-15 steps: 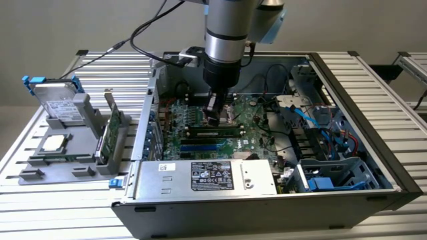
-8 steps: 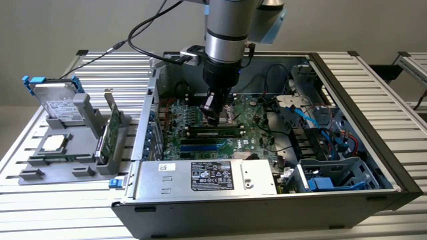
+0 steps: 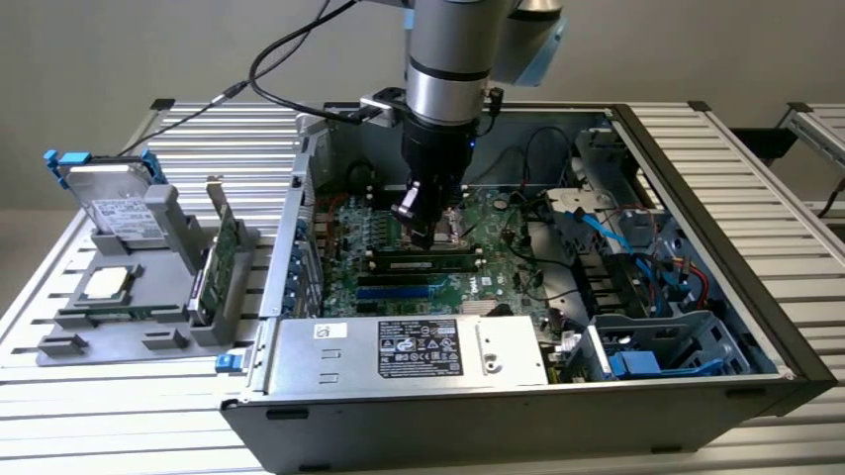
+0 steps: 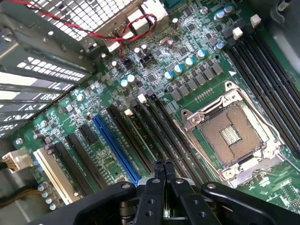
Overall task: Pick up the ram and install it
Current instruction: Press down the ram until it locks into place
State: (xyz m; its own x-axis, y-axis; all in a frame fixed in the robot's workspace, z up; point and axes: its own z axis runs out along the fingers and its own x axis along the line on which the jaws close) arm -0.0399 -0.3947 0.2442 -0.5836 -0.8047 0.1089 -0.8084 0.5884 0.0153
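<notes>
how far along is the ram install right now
Looks done: a ram stick lies flat in a motherboard slot inside the open computer case, so pick-up and placement appear finished. In hand: nothing; the gripper is shut with its fingertips together, hanging right above that stick in the exterior view. Left: I can't tell whether the stick is fully seated or its latches are closed.

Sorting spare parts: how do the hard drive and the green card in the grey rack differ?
The hard drive is boxy and silver, with a white label; the green card is a thin board. The hard drive sits tilted, showing its broad face; the green card stands on edge. Both sit in the grey rack.
</notes>
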